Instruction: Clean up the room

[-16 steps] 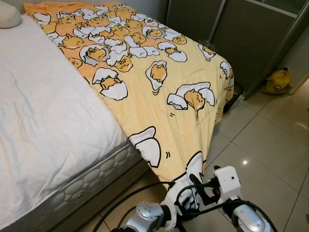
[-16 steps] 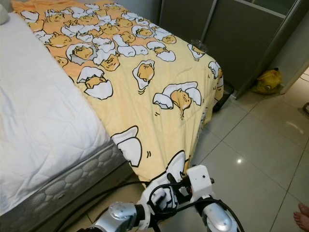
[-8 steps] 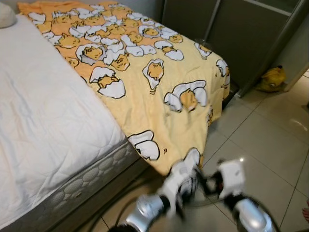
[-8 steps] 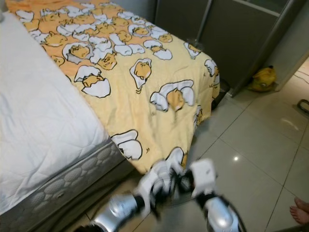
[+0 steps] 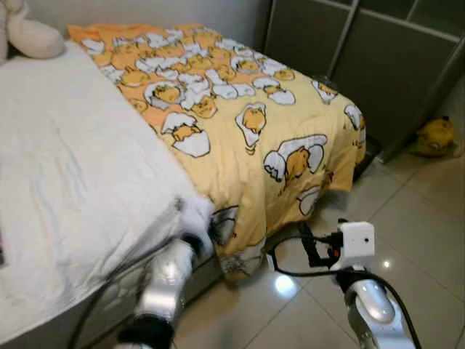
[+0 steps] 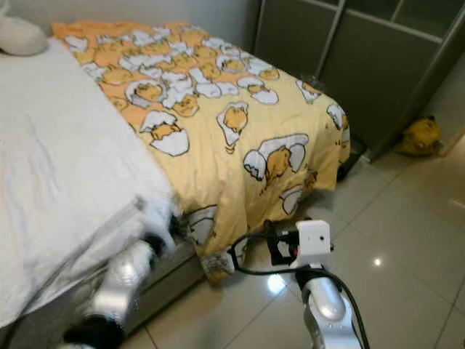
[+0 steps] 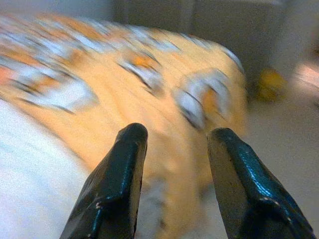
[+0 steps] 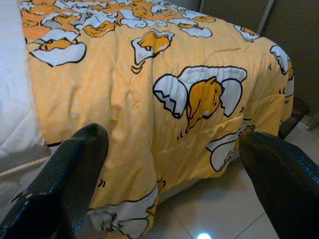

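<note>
Since the earlier frames, the left arm has been swung away from the right arm and raised to the side of the bed (image 5: 80,182), and the camera has been turned so that more of the white sheet (image 5: 65,167) is seen. The left tool (image 7: 174,184) is now held at the edge of the mattress, where the white sheet meets the yellow blanket (image 5: 247,138); in the head views it is blurred. In the left wrist view its two black fingers (image 7: 119,184) are seen spread apart with nothing between them, and the blanket lies ahead of them.

The right tool (image 8: 174,174) is held low over the tiled floor (image 5: 407,218), just off the hanging corner of the blanket. Its fingers (image 8: 65,179) are spread wide and nothing is gripped; the egg-patterned blanket lies ahead of them, draped over the foot of the bed down to the floor.

A pale soft toy (image 5: 29,33) is seen at the head of the bed, far beyond the left tool. A yellow object (image 5: 436,137) rests on the floor by the dark wardrobe doors (image 5: 363,51), well beyond the right tool.
</note>
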You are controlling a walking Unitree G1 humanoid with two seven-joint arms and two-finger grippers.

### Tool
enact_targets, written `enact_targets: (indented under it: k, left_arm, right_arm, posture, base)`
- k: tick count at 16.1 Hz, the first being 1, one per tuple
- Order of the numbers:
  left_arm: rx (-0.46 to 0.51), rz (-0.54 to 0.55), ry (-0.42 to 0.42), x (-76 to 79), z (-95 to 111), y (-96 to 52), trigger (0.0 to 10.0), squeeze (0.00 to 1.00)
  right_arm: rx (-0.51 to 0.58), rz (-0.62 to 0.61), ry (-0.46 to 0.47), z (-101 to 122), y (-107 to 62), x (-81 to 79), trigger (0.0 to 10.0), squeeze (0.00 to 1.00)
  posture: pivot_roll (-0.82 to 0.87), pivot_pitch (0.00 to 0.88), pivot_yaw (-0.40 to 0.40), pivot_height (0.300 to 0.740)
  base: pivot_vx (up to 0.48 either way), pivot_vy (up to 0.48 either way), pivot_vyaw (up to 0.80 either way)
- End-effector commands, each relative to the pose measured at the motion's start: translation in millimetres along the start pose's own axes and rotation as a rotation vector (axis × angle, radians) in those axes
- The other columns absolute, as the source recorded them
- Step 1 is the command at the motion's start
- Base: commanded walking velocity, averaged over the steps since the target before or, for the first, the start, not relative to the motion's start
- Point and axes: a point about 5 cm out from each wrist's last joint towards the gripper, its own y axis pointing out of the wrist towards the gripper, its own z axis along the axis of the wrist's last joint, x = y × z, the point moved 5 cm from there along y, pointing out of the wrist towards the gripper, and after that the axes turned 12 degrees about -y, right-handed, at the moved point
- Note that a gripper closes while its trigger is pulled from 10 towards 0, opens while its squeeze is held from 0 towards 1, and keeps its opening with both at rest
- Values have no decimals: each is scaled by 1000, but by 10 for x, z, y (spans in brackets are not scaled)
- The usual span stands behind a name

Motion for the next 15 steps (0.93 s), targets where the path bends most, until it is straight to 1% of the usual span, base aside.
enact_targets:
  k: [1,2,3,4,6,7,8,9,11,12,13,14,15]
  left_arm:
    - [21,32,1,-42,82,-1,10000,0]
    - [19,38,14,-70,88,-51,10000,0]
    - [5,47,6,-83,57,-80,10000,0]
    - [-13,70,1,-103,12,-88,10000,0]
    - [-25,103,34,-91,-19,-64,10000,0]
    - [-33,128,33,-119,-35,-63,10000,0]
    - [-49,172,30,-176,-56,-77,10000,0]
    - [-64,196,24,-212,-81,-104,10000,0]
    - [-66,218,20,-237,-98,-158,10000,0]
    - [-68,238,9,-277,-113,-179,10000,0]
    - [-66,277,12,-349,-122,-207,10000,0]
    - [-59,292,75,-389,-102,-239,10000,0]
    - [-40,261,125,-389,-63,-283,10000,0]
  right_arm:
    - [15,-38,-10,32,21,75,10000,0]
    - [20,-50,-10,43,52,67,10000,0]
    - [22,-57,-4,42,78,58,10000,0]
    - [25,-54,-8,50,96,42,10000,0]
    - [27,-39,-18,51,107,9,10000,24]
    - [28,-29,-25,49,103,-4,10000,43]
    - [30,-17,-36,48,93,-22,10000,94]
    - [28,-4,-31,40,82,-38,10000,106]
    - [34,7,-19,32,56,-53,10000,118]
    - [43,1,-8,50,52,-46,10000,122]
    - [75,-8,8,115,46,-29,10000,133]
    - [114,-24,27,200,30,6,10000,153]
    - [149,-23,39,282,9,25,10000,157]
  posture:
    - [-52,0,-38,740]
    - [-49,0,-28,740]
    - [-47,0,-21,740]
    - [-49,0,-22,740]
    - [-50,0,-30,740]
    - [-53,0,-32,740]
    - [-56,0,-37,740]
    - [-59,0,-40,740]
    - [-63,0,-38,740]
    - [-67,0,-36,740]
    - [-69,0,-35,740]
    - [-73,0,-33,740]
    - [-75,0,-39,740]
  base:
    - [0,-480,800]
    - [0,-480,800]
    - [0,-480,788]
    - [0,-480,781]
    - [0,-480,731]
    - [0,0,694]
    - [0,0,694]
    - [0,0,681]
    - [0,0,622]
    - [0,0,619]
    - [0,0,619]
    - [0,0,619]
    - [0,0,631]
